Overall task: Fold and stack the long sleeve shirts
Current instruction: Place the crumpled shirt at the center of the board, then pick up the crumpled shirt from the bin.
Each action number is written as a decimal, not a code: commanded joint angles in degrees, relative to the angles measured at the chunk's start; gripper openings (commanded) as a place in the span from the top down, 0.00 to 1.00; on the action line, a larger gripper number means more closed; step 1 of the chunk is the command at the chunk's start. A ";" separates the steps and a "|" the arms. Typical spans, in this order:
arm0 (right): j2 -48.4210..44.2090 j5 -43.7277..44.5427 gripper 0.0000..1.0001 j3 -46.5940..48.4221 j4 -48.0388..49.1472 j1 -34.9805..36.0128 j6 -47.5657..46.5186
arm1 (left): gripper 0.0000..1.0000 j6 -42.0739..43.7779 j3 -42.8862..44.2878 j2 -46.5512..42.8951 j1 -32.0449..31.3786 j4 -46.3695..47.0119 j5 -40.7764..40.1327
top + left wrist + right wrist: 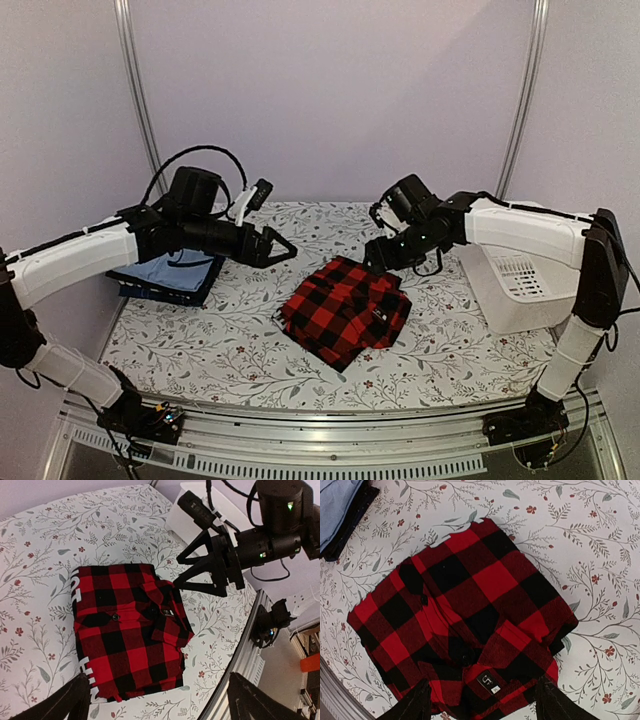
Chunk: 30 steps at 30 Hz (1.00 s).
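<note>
A: Judging the step in hand as carrying the red-and-black checked flannel shirt (345,310) over to the pile. Seeing it lying folded into a rough square on the floral-patterned surface (200,345), directly beneath the right jaws and just ahead of the left jaws.

B: Agreeing. Noting both left jaws and right jaws spread wide, gripping nothing, hanging above the cloth without touching it.

A: Placing the pile where?

B: Behind the left jaws, under that arm. Finding the light blue collared shirt (165,270) lying on top of the dark navy garment (150,293), well apart from the flannel.

A: Advising, then, lowering the right jaws onto the collar edge, at the small black neck label (488,681) sitting between them, and pinching through every layer.

B: And bringing the left jaws down on the opposite edge, by the white lettering (92,677), again catching all layers rather than the top flap alone.

A: Lifting together, holding the cloth level and lightly taut, not letting the loose front flap fall open.

B: Guarding against sagging in the middle. Probably soft and floppy, being flannel.

A: Setting down squarely over the blue shirt, matching edges, opening both jaws only after resting the cloth.

B: Steering clear of the white plastic basket (520,285), lying beyond the right jaws on their outer side.
</note>
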 commanded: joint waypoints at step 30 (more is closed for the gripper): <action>-7.41 -11.37 1.00 -36.04 36.17 -6.95 10.12 | 0.10 0.16 2.17 14.71 -14.11 1.92 -13.22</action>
